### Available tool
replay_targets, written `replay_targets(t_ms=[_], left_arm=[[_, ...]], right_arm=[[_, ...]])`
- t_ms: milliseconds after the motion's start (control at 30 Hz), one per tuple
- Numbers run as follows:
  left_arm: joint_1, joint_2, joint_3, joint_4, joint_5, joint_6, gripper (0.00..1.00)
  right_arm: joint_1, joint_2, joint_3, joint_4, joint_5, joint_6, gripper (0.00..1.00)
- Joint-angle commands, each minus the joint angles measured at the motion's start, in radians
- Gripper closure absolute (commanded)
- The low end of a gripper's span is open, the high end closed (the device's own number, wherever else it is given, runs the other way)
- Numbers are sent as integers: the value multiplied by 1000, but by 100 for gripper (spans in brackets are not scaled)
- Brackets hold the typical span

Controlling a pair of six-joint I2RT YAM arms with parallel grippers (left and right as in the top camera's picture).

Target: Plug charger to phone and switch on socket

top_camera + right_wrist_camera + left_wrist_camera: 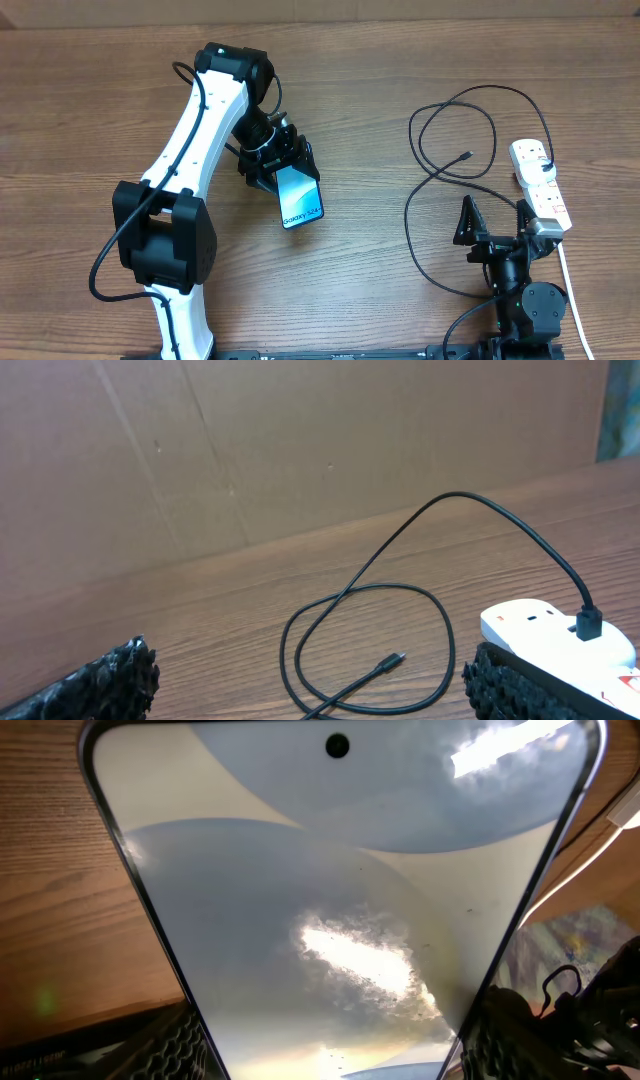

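Note:
My left gripper [283,168] is shut on the phone [301,197], gripping its two long edges. The phone is tilted, with its lit light-blue screen up and the "Galaxy S24+" end toward the front. The screen [340,900] fills the left wrist view, with the left gripper's [330,1055] fingers at either side. The charger [430,190] lies in loops at the right, its connector tip [467,156] free on the wood; the tip also shows in the right wrist view [393,660]. The socket [540,185] lies at the far right, with the charger's plug [588,622] in it. My right gripper [495,215] is open and empty, just in front of the loops.
The socket's white cord [572,290] runs toward the front edge beside the right arm base [525,305]. The left arm [185,170] stretches across the left half of the wooden table [90,100]. A brown cardboard wall [300,450] stands behind the table.

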Motion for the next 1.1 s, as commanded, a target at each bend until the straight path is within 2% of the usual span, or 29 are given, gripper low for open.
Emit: replay_targets(t_ms=[0, 167, 1067], left_arm=[[6, 3, 29, -11, 54, 32, 43], [6, 3, 29, -26, 114, 46, 43], [6, 3, 29, 2, 114, 60, 43]], right_arm=[[-5, -9, -11, 6, -1, -8, 0], [-5, -9, -11, 6, -1, -8, 0], [-5, -9, -11, 6, -1, -8, 0]])
